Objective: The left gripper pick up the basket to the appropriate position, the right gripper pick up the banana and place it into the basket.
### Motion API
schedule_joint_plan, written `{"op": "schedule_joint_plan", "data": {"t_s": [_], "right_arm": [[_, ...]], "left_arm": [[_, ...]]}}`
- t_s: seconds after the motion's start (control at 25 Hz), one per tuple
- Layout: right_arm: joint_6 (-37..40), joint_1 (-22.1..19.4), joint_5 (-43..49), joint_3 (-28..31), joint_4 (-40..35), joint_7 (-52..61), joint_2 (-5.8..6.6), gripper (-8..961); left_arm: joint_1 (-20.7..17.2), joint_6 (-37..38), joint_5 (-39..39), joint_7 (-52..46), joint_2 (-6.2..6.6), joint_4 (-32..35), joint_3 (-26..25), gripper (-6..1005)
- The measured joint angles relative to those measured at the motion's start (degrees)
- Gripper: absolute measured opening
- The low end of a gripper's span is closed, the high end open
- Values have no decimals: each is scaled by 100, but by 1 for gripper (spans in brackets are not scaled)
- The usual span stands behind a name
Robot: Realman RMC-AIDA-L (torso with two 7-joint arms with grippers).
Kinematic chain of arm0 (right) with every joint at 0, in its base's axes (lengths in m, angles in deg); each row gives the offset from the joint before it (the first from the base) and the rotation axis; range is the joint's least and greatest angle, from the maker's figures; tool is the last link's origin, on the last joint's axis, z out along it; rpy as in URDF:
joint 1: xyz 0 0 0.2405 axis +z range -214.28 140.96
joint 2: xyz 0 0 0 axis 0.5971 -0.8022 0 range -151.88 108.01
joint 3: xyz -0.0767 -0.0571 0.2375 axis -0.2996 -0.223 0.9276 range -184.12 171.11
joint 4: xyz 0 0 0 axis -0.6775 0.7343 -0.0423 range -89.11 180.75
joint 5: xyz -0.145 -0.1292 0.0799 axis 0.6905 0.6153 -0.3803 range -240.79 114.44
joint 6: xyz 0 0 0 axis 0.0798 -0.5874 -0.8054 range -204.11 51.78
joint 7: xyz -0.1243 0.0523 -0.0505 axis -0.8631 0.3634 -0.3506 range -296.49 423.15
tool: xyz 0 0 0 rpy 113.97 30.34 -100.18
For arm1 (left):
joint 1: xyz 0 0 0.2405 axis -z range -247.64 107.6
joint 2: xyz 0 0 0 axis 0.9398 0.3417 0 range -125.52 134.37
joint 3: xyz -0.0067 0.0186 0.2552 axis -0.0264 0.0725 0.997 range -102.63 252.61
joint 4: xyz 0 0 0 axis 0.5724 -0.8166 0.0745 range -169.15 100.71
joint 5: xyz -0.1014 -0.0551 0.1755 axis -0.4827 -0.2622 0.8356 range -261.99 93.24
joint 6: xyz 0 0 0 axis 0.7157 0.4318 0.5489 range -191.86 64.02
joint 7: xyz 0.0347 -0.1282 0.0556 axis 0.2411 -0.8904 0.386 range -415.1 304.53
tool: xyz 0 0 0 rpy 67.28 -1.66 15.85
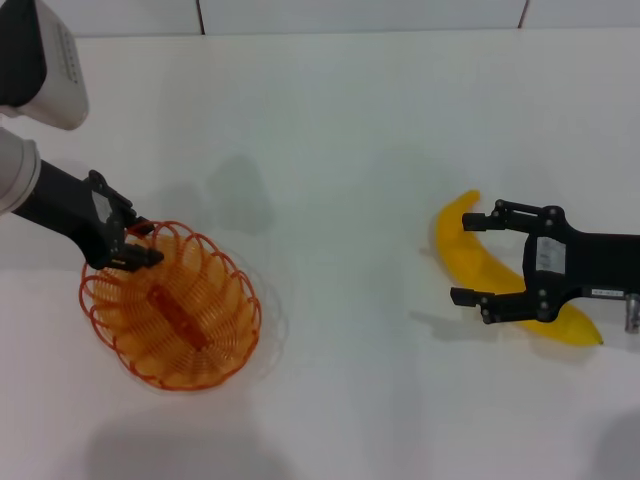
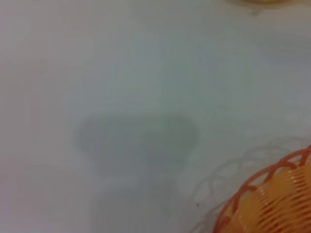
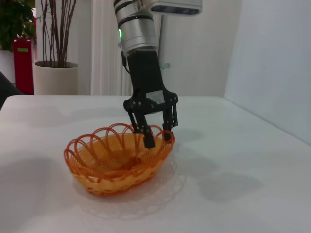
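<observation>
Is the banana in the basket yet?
Not yet. The left gripper has its fingers on the rim of the basket, which sits on the table. The right gripper is open above the banana, which lies on the table. Gripping, lifting and dropping it in remain.

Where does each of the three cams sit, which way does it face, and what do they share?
Head: on the robot's head, looking forward and down at the white table; shows the left gripper at the basket rim and the right gripper above the banana.
Left wrist: on the left arm, looking down at the table and the basket's rim; no own fingers show.
Right wrist: on the right arm, facing across the table at the left gripper on the basket rim; no own fingers show.
Shared: the basket shows in all three.
</observation>
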Motion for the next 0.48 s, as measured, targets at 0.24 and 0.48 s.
{"op": "schedule_joint_plan", "data": {"t_s": [0.24, 0.48], "right_arm": [[17, -2, -3, 0, 0, 0, 0, 868], [17, -2, -6, 0, 0, 0, 0, 866]], "left_arm": [[8, -8, 7, -23, -5, 0, 0, 394], [9, -8, 15, -26, -8, 0, 0, 157]]}}
